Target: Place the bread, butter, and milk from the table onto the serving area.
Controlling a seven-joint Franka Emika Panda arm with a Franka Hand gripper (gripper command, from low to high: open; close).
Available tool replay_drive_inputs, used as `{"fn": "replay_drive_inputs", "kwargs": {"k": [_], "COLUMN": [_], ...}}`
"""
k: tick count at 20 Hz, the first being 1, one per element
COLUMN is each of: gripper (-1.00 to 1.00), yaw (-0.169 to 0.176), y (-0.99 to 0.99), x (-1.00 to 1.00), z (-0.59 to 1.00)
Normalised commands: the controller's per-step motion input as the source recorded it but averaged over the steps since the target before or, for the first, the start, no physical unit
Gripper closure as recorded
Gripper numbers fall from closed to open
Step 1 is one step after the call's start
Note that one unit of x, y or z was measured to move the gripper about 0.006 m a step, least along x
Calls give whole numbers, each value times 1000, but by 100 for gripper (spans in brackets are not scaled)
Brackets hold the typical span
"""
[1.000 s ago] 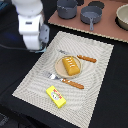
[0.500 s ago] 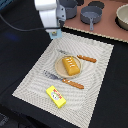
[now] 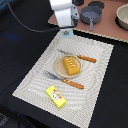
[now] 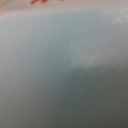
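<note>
My gripper (image 3: 66, 30) hangs at the far edge of the beige striped placemat (image 3: 95, 65), shut on the pale-blue milk carton (image 3: 66, 34), of which only the lower part shows below the fingers. In the wrist view a blurred pale-blue surface of the milk (image 4: 60, 75) fills the frame. The golden-orange bread (image 3: 71, 65) lies on the round tan plate (image 3: 59, 70) in the middle of the placemat. The yellow butter box (image 3: 56, 96) lies flat on the placemat's near part. The black table (image 3: 20, 55) surrounds the placemat.
A pinkish-brown board (image 3: 107, 30) behind the placemat carries a dark pan (image 3: 91, 14) and a bowl (image 3: 122, 15). An orange-handled knife (image 3: 86, 58) (image 3: 73, 83) and a fork (image 3: 64, 52) lie beside the plate. A black cable (image 3: 25, 22) trails from the arm.
The arm has moved from the exterior view's left toward its right, carrying the milk to the placemat's far edge. Bread and butter have not moved.
</note>
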Motion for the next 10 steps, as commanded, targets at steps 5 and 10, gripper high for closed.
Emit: {"fn": "replay_drive_inputs", "kwargs": {"k": [5, 10], "gripper": [100, 100], "yaw": [12, 14], "y": [583, 395], "x": [698, 423], "z": [-194, -247]}}
